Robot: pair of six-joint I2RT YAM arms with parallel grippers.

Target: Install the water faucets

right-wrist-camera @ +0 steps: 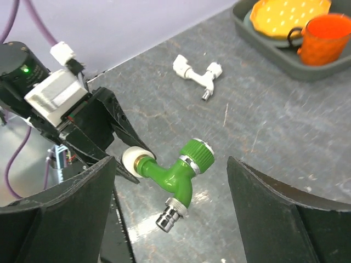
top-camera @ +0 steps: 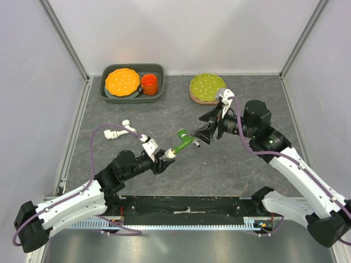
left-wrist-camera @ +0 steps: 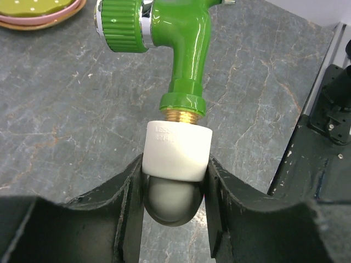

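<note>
Currently the left gripper point(top-camera: 165, 158) is clamping the short white end piece point(left-wrist-camera: 178, 149) of the green faucet point(top-camera: 184, 141). Its two fingers point(left-wrist-camera: 127, 193) are pressing on either side of the cylinder. It appears to be holding the faucet well above the table point(top-camera: 241, 164) near the middle of the overhead view, with the green end pointing toward the upper right.

The right gripper point(top-camera: 201, 127) is hanging just beside that green end, jaws spread wide and gripping nothing. In its own wrist view the green body is sitting in the gap between the fingers, touching neither. The white faucet point(top-camera: 123, 130) is lying on the table left of centre, well apart from both arms.

By the look of it, the green faucet is being presented for a two-handed step, either a handover or a twist against the white piece. No fixture to mount it on is showing. Next, the right gripper is probably needing to centre on the green body and close squarely, while the left is keeping firm hold of the smooth cylinder so nothing slips.
</note>
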